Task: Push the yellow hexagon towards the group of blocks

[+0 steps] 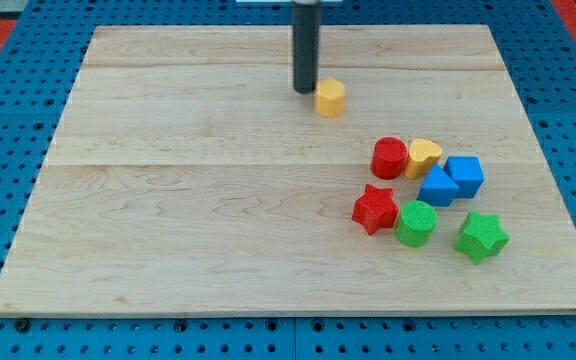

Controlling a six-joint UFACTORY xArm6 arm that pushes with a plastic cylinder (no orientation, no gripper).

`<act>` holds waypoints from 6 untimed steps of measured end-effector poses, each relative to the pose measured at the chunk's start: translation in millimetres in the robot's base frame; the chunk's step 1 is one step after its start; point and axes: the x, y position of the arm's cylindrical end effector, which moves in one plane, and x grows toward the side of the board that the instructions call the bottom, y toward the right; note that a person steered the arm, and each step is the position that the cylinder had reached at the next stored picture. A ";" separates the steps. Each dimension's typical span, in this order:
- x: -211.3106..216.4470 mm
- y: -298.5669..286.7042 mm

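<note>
The yellow hexagon (330,97) lies on the wooden board (168,200) near the view's top, right of centre. My tip (305,90) stands just to its left, close to or touching it. The group of blocks lies lower right: a red cylinder (390,157), a yellow heart (423,156), a blue cube (465,174), a blue triangular block (437,187), a red star (375,208), a green cylinder (415,222) and a green star (481,236).
The board rests on a blue perforated table (8,130). The board's right edge (558,180) runs near the group of blocks.
</note>
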 end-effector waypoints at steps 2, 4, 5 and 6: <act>16.4 -25.8; 31.3 73.1; 68.4 73.2; 68.5 84.0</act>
